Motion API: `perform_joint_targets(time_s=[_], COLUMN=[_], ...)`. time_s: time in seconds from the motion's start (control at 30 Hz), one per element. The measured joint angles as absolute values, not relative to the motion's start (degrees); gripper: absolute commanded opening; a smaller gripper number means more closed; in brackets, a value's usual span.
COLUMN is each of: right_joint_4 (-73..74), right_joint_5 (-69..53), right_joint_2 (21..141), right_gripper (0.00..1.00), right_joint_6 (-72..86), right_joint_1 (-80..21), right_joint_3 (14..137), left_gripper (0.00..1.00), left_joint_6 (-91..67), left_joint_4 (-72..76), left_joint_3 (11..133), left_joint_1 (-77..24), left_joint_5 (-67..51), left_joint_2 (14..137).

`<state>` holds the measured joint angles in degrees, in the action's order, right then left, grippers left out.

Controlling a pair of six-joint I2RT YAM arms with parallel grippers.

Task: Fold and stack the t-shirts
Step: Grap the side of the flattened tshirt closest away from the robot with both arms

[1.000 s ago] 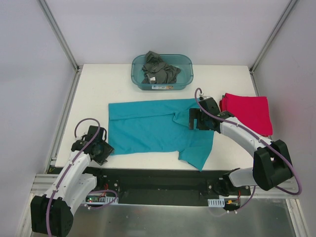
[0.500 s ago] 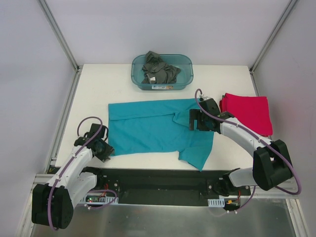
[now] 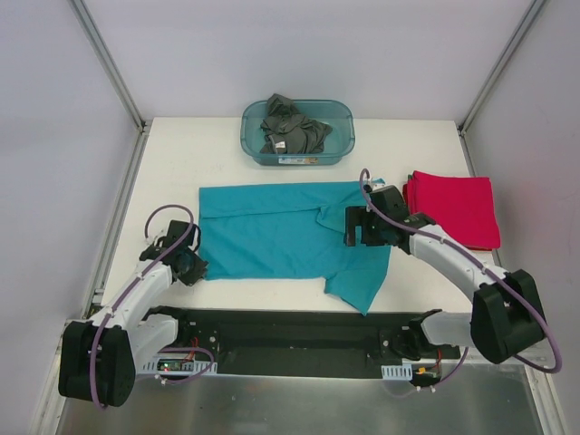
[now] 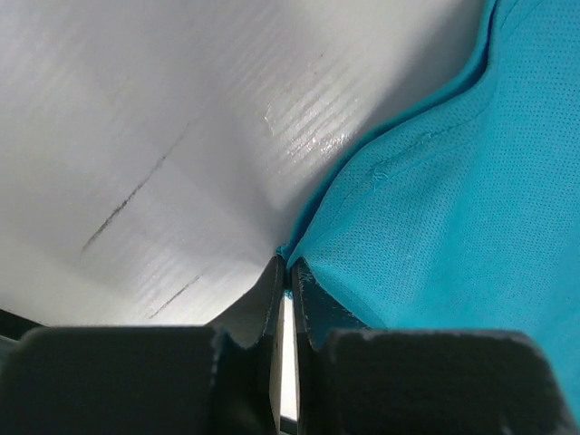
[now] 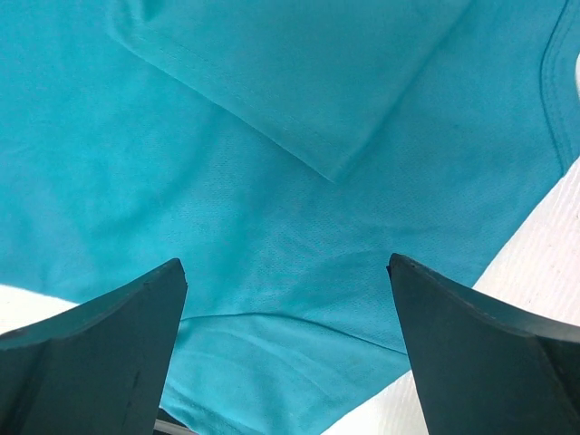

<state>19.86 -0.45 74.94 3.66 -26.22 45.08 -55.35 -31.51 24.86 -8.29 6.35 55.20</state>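
The teal-blue t-shirt [image 3: 272, 231] lies spread flat mid-table, one sleeve folded in and its right part hanging towards the near edge. My left gripper [image 3: 194, 266] is at its near left corner. In the left wrist view the gripper [image 4: 288, 272] is shut, pinching that corner of the teal fabric [image 4: 453, 181]. My right gripper [image 3: 354, 232] is wide open just over the shirt's right part; the right wrist view shows the gripper [image 5: 285, 263] with teal cloth [image 5: 272, 154] between its fingers. A folded crimson t-shirt [image 3: 458, 207] lies at the right. Dark grey t-shirts [image 3: 292, 127] are bunched in the tub.
The translucent blue-green tub [image 3: 340, 145] stands at the back centre of the white table [image 3: 181, 154]. Metal frame posts rise at the back corners. The black base rail runs along the near edge.
My left gripper has moved slightly forward to the shirt's near left corner and now pinches it. My right gripper has shifted slightly left over the shirt.
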Motion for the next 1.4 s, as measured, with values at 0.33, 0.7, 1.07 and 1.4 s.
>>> perform_joint_targets(time_s=[0.33, 0.7, 1.07, 1.4], right_joint_4=[24.93, 38.13, 38.24, 36.18], right_joint_5=[1.76, 5.65, 5.69, 6.28], right_joint_2=[65.23, 64.9, 74.08, 77.93], right_gripper=[0.98, 0.74, 0.59, 0.41], right_joint_6=[2.26, 3.09, 4.69, 4.43], right_joint_1=[-39.33, -67.72, -68.73, -68.73], right_joint_3=[43.31, 42.57, 39.83, 39.92], left_gripper=[0.0, 0.0, 0.0, 0.0], left_joint_6=[-51.37, -49.04, -49.04, -49.08], left_joint_4=[-30.74, -30.68, -30.55, -30.28], left_joint_3=[24.91, 24.8, 24.38, 24.38], left_joint_1=[-8.14, -7.75, -7.4, -7.4], left_joint_5=[11.0, 14.2, 15.53, 15.68], left_joint_2=[49.54, 45.98, 44.73, 44.91])
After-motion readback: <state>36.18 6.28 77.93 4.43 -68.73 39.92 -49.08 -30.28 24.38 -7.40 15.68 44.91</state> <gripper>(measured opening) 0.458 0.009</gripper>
